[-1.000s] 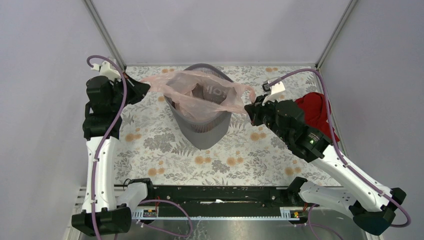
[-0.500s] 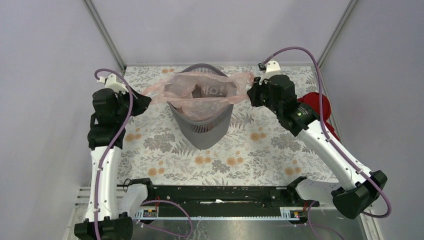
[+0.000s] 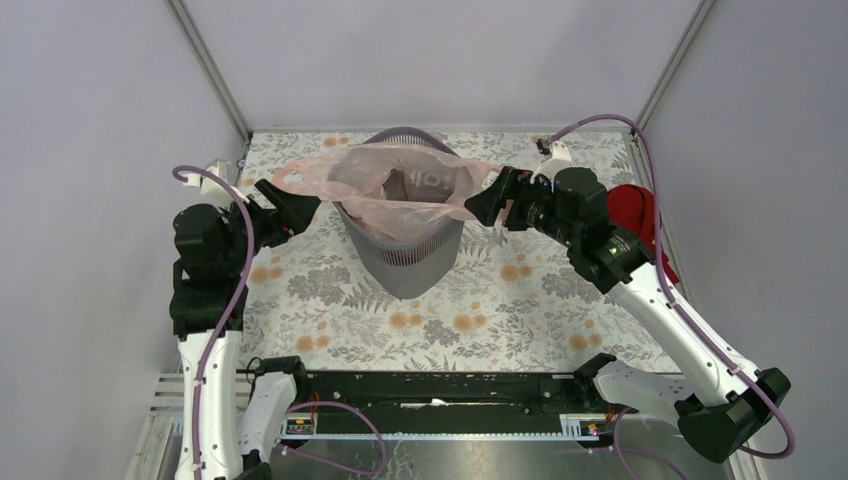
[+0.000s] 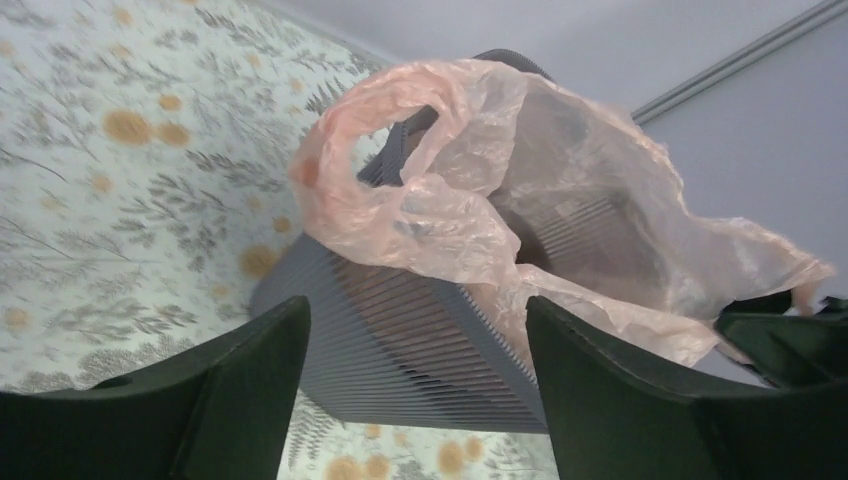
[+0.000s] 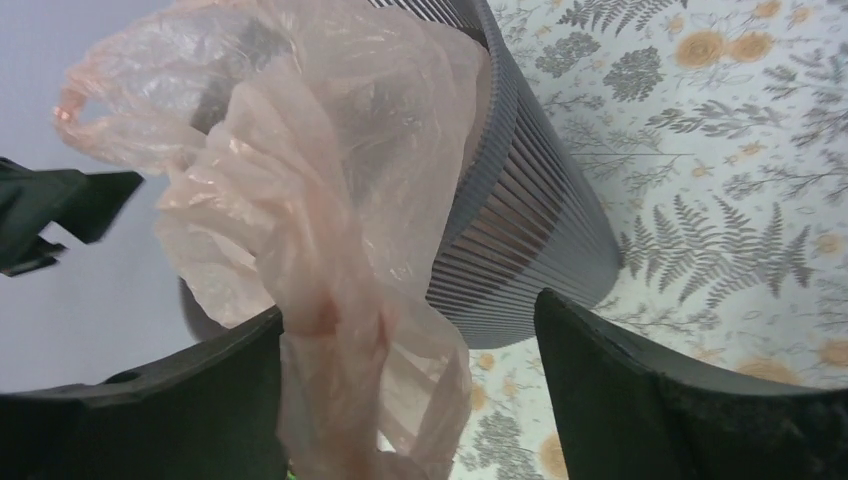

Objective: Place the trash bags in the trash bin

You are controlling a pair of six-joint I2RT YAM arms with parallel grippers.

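The trash bin (image 3: 405, 255), a dark-grey ribbed wastebasket, stands at the middle back of the table. The trash bag (image 3: 400, 185), thin pale-pink film, lies spread across its mouth with a handle sticking out on each side. My left gripper (image 3: 293, 203) is open just left of the bin, below the left handle. In the left wrist view only the bin's wall (image 4: 420, 330) shows between its fingers, and the bag (image 4: 480, 190) sits above. My right gripper (image 3: 490, 195) is open at the bin's right. The bag's loose right handle (image 5: 330, 300) hangs between its jaws, against one finger (image 5: 190, 400).
A solid red cloth bundle (image 3: 632, 215) lies at the right edge behind my right arm. The floral tablecloth (image 3: 450, 310) covers the table in front of the bin. Grey walls and metal corner posts (image 3: 215, 75) close in the back.
Both grippers have opened and let go of the bag's handles. The left gripper has moved a little toward the front of the table; the right has swung lower beside the bin. The bag stays draped over the bin.
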